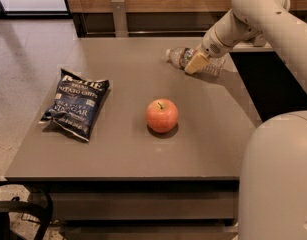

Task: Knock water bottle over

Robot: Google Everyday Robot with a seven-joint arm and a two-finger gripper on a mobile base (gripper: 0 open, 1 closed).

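the pincer (pixel 195 64) sits against the water bottle (pixel 179 57) lying on the table (pixel 123 84).

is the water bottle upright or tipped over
Tipped over: the water bottle lies on its side, cap pointing left, with the gripper right over it.

One water bottle (pixel 177 57) (on its side, far right), one apple (pixel 162 115) mid-table, one chip bag (pixel 77 104) at left, one table (pixel 128 156), and one gripper (pixel 196 64) against the bottle.
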